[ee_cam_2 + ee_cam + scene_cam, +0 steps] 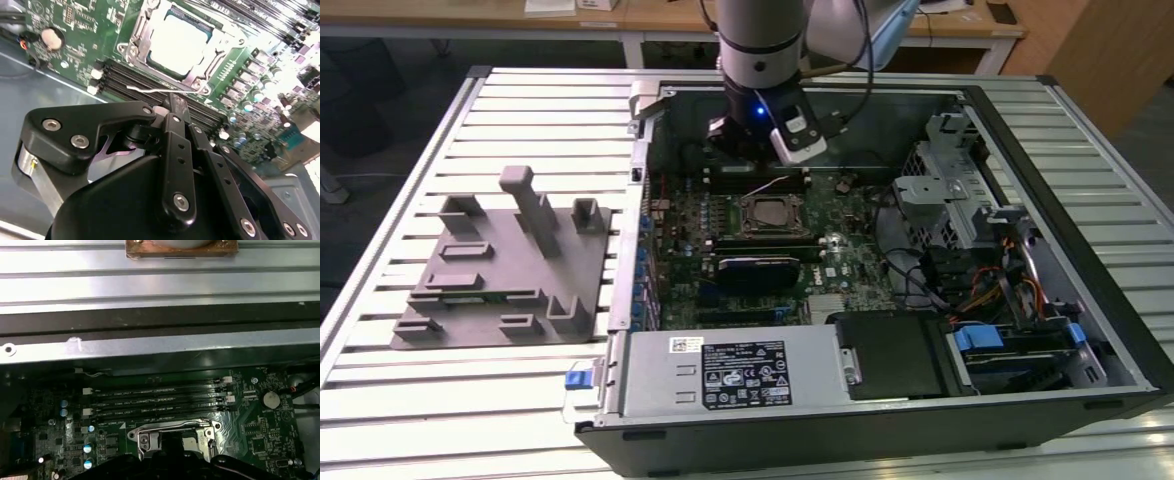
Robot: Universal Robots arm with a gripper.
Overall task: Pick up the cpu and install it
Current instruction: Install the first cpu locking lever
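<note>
gripper (172, 102): black linkage arms, closest to the lens in the second wrist view; jaws drawn narrow, tips apparently pressed together with nothing between them, though the overlapping links make that hard to confirm.
gripper place: hanging over the far part of the motherboard (847, 265) in the exterior view, just behind the socket (134, 47).
cpu (180, 42): thin flat square with a pale silvery-grey top plate, washed bright by glare, and a narrow lighter rim; plain surface, no detail to make out.
cpu place: lying flat inside the socket, level with its frame, apart from the gripper tips and a little beyond them.
socket: bright metal frame around the chip, slim lever along one edge, mid-board.
memory slots (125, 75): dark parallel rows between the socket and the gripper tips in the second wrist view; beside the socket in the first wrist view.
raised socket lever: thin, reaching over the slots just ahead of the tips.
computer case (907, 115): open, lying flat on the slatted table (400, 380).
fixture plate (494, 270): grey, with upright posts, on the table to the exterior view's left of the case, well apart from the gripper.
</note>
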